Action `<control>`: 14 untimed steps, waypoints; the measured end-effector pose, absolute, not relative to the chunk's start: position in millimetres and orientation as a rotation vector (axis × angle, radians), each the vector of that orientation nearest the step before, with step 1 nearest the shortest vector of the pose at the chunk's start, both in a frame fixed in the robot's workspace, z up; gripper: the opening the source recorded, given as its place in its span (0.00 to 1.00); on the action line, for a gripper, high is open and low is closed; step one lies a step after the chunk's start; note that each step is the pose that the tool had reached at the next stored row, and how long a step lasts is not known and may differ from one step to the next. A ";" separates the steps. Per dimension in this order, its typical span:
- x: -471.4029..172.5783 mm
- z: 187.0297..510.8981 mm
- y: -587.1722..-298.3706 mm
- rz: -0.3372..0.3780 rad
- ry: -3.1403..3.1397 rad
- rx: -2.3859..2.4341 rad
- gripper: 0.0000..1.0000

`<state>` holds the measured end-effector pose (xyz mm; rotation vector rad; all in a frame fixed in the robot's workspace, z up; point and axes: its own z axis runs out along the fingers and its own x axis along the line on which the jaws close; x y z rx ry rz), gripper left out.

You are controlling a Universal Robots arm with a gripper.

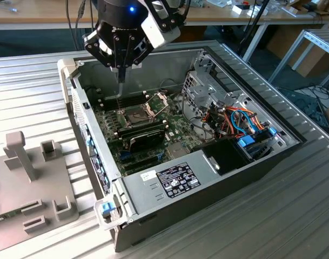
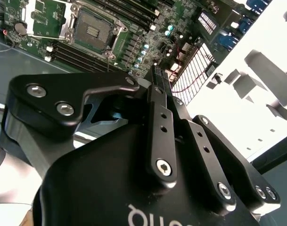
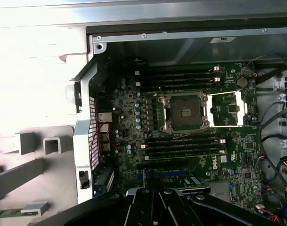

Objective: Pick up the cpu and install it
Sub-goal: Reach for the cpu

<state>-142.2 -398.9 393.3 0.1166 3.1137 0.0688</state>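
Overhead, my pincer (image 1: 120, 93) hangs closed, gripping nothing, above the open case (image 1: 164, 67); the socket (image 3: 184, 112) sits bare, and where the cpu lies I cannot tell. I judge it light, stiff, fragile, best held by opposite edges. Memory modules (image 3: 183, 141) flank the socket; above is free.

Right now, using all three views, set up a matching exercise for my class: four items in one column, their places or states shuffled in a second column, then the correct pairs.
Items
1. gripper
2. processor socket
3. power supply
4. grey fixture

Places or states
A. outside the case, at the exterior view's left
B. on the motherboard, its frame swung open
C. above the open case
D. inside the case, bearing a dark label

Pairs: 1-C, 2-B, 3-D, 4-A
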 end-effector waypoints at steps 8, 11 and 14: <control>-145.5 393.3 -398.8 0.069 3.114 0.117 0.11; -146.6 393.3 -398.9 0.069 3.114 0.117 0.11; -147.9 393.3 -398.9 0.069 3.114 0.117 0.11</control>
